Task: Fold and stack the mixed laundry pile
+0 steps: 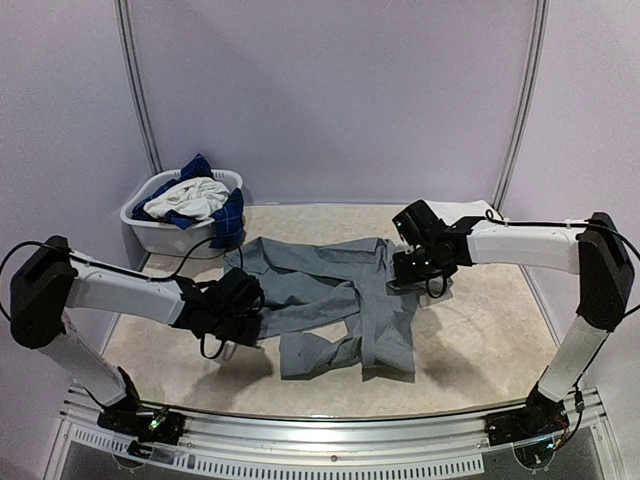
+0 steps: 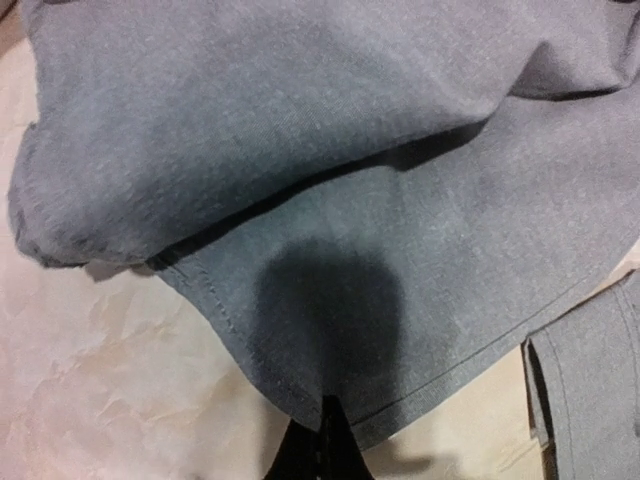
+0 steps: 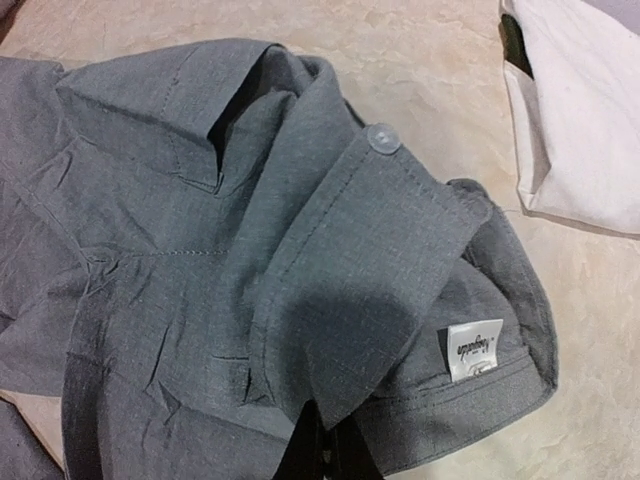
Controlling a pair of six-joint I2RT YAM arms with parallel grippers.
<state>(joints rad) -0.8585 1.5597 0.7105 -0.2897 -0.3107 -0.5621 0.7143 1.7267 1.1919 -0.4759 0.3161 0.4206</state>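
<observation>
Right up close, the left gripper (image 2: 326,432) is pinched shut on the hem of the grey shirt (image 1: 340,300), at the shirt's 9 o'clock side. The right gripper (image 3: 322,445) is clamped on its collar end at 2 o'clock, with a white garment (image 3: 580,120) just beside. The shirt lies rumpled mid-table (image 1: 480,340). The basket (image 1: 150,228) at 10 o'clock holds blue plaid (image 1: 228,215) and white pieces (image 1: 190,200).

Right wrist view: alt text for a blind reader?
Right gripper shut on a fold of a crumpled grey shirt, its white label and a button showing. A white cloth lies top right on the beige table.
</observation>
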